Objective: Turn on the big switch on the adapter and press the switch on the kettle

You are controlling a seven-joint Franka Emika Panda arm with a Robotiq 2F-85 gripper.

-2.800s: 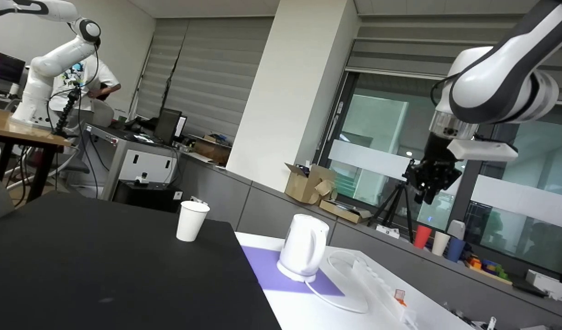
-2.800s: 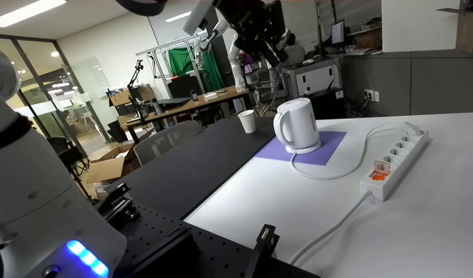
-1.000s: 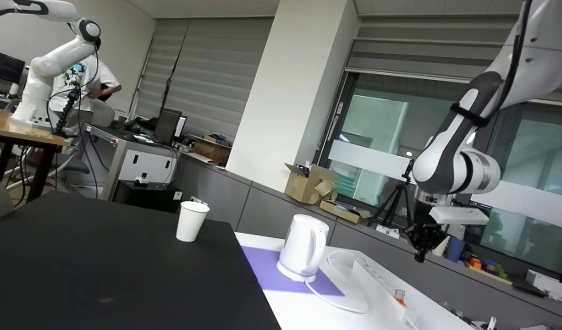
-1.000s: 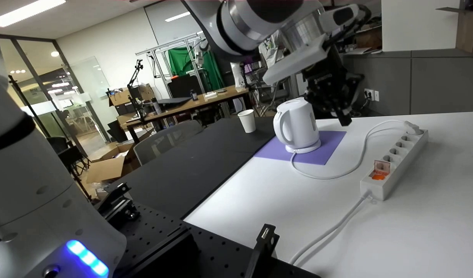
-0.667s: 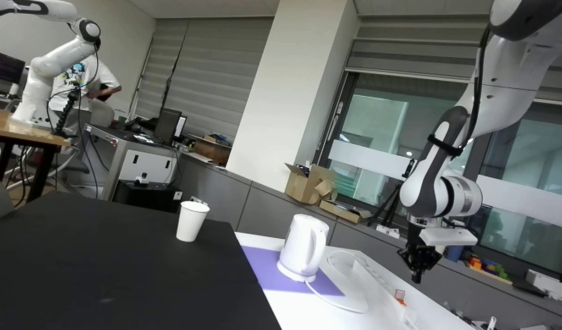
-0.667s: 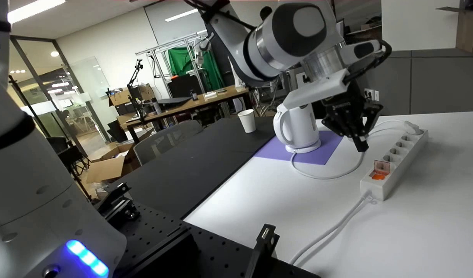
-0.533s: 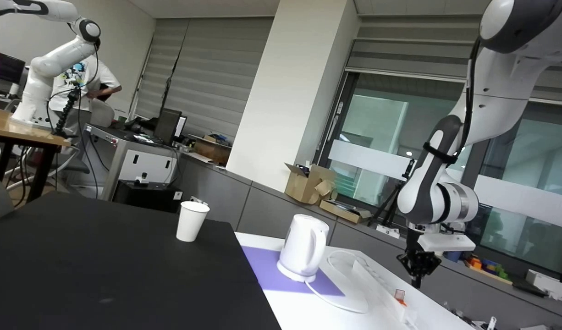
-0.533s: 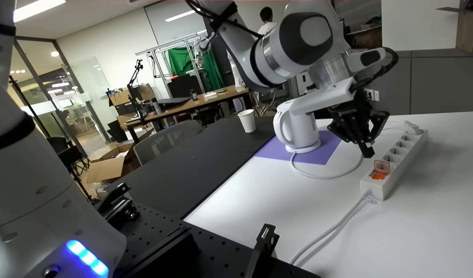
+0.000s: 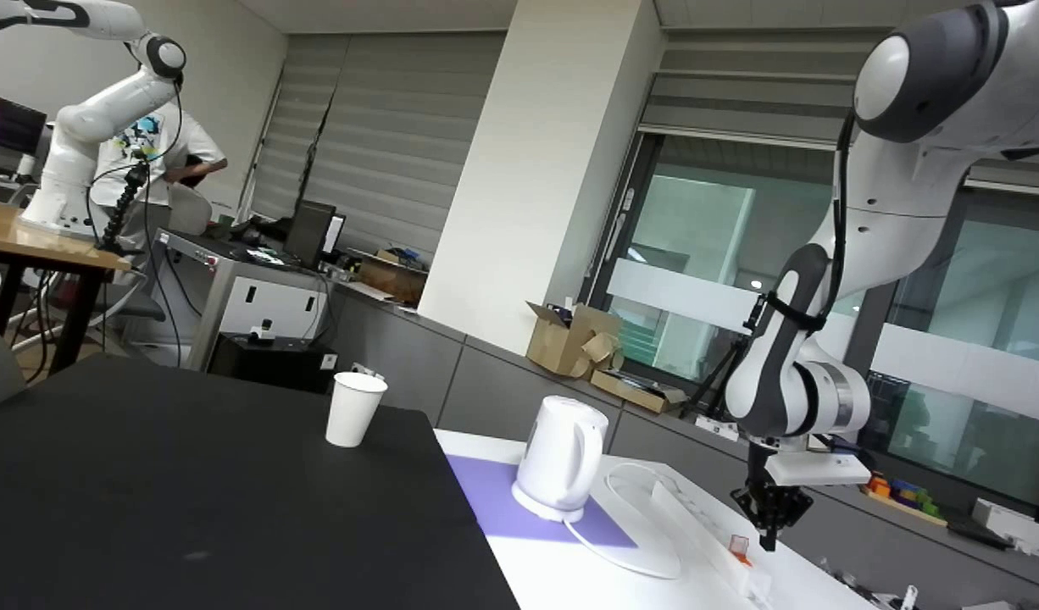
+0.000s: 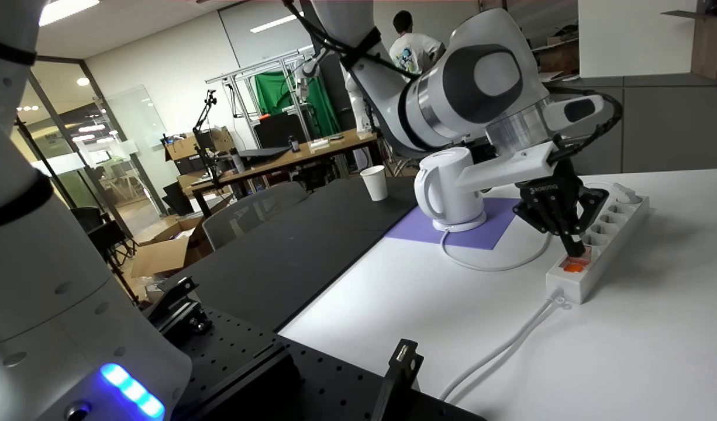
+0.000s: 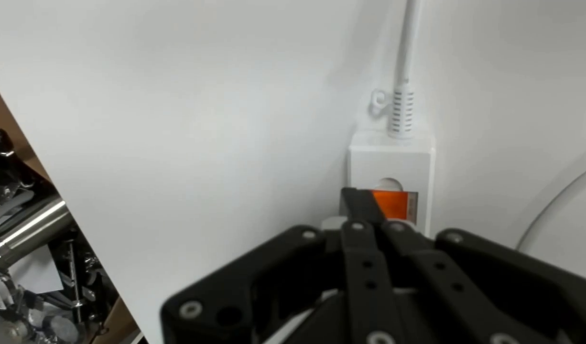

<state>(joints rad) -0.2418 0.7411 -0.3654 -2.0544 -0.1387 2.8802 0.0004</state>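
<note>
The adapter, a long white power strip [image 10: 604, 264], lies on the white table in both exterior views. Its orange switch [image 10: 573, 267] is at the near end under a raised clear cover. In the wrist view, the switch [image 11: 393, 203] is partly hidden by a fingertip. My gripper [image 10: 575, 248] is shut and empty, pointing down at the cover and switch. I cannot tell whether it touches them. The gripper [image 9: 769, 540] also shows in an exterior view beside the cover. The white kettle [image 9: 558, 457] stands upright; its switch cannot be made out. The kettle is out of the wrist view.
The kettle stands on a purple mat [image 10: 499, 213]. Its white cord [image 10: 504, 269] curves across the table to the adapter's far end. The adapter's cord [image 10: 499, 351] runs to the near side. A white paper cup [image 10: 375, 183] stands on the black table [image 10: 312, 245].
My gripper has come down from high in the air, passed beside the kettle, and reached the adapter's switch end. It has closed from partly open. The kettle, adapter and cup have not moved.
</note>
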